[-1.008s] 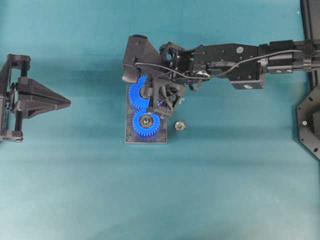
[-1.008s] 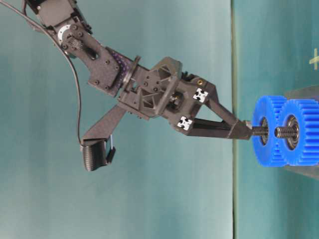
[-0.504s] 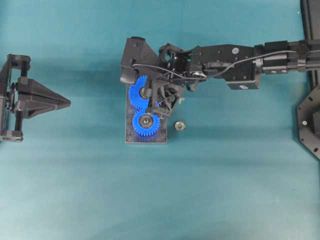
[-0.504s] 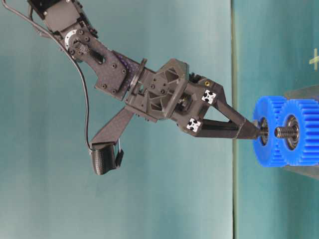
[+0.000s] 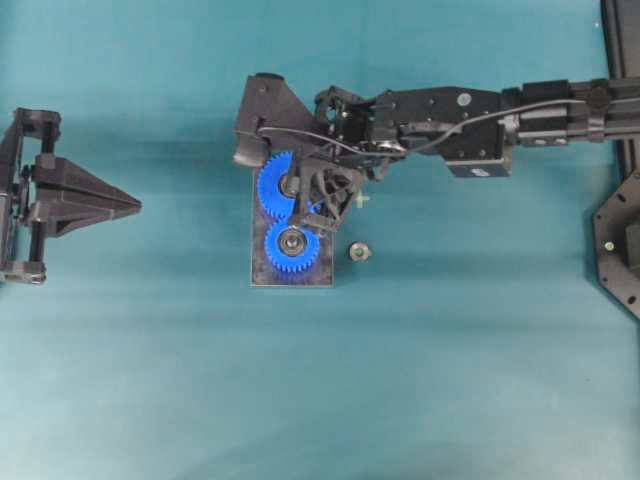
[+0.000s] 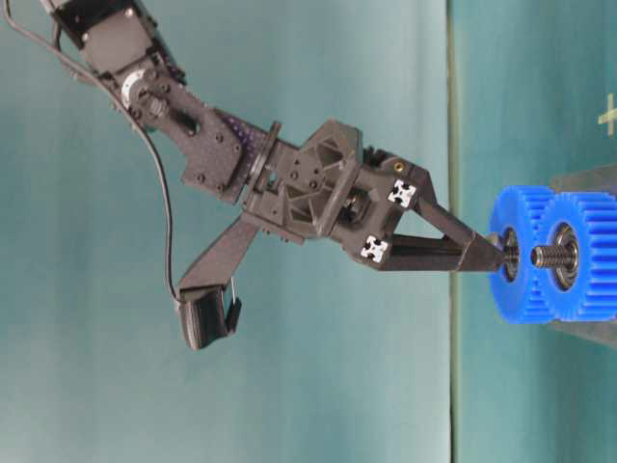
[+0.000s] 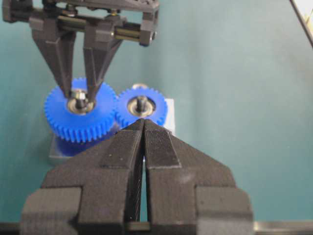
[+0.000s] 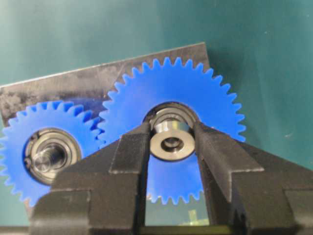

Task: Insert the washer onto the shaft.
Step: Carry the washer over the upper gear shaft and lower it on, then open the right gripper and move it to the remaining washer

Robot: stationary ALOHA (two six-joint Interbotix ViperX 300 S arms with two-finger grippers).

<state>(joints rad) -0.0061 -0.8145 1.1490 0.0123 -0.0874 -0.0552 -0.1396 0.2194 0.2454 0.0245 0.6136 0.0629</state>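
Teal table, grey base plate with two blue gears, right gripper clamped on the washer at the larger gear's hub, left gripper closed, empty, well apart.

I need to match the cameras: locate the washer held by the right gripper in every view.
Overhead: washer at the larger gear's hub.
Table-level: at the fingertips against the gear.
Left wrist: between the far fingers.
Right wrist: centre.
Shared landmark: larger blue gear.
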